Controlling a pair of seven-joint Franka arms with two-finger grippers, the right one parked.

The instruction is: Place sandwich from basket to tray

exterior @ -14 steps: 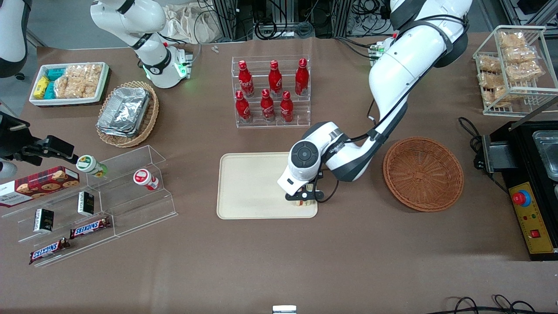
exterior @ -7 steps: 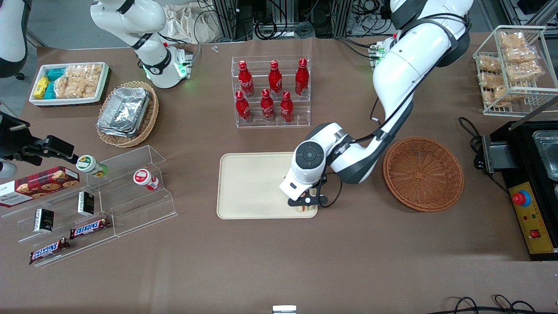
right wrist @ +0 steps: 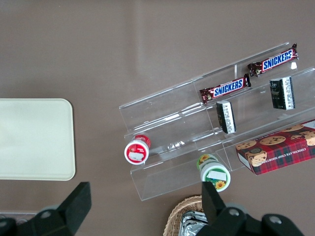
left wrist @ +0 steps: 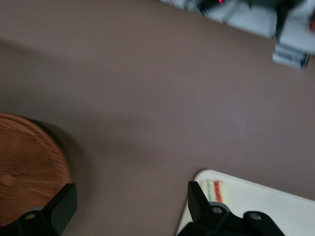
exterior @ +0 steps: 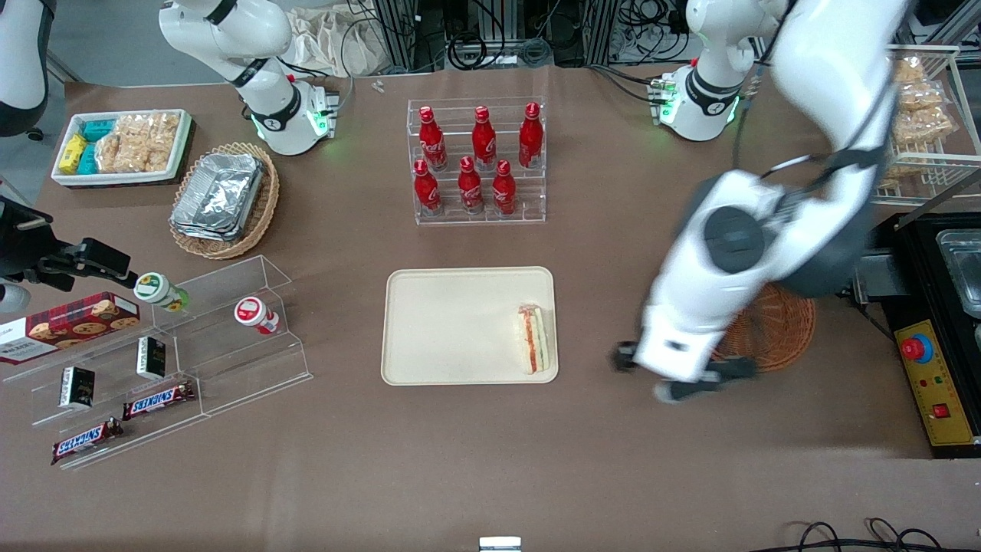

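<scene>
The sandwich [exterior: 534,340] lies on the cream tray [exterior: 452,326], at the tray's edge nearest the basket, filling stripes showing. My left gripper [exterior: 682,368] hangs open and empty above the bare table between tray and basket, partly covering the reddish-brown basket [exterior: 775,331], whose uncovered part shows nothing in it. In the left wrist view the gripper [left wrist: 130,209] has its fingers spread wide over brown tabletop, with the basket [left wrist: 24,167] beside one finger and the tray [left wrist: 268,199] with the sandwich [left wrist: 212,190] beside the other. The right wrist view shows part of the tray [right wrist: 34,137].
A clear rack of red bottles [exterior: 477,161] stands farther from the camera than the tray. Acrylic shelves with snacks [exterior: 176,345], a tan basket of foil trays [exterior: 222,195] and a white bin [exterior: 119,146] lie toward the parked arm's end. A black control box [exterior: 931,368] sits beside the basket.
The gripper has let go of the sandwich, left it on the tray, risen and swung toward the basket, now partly covering it.
</scene>
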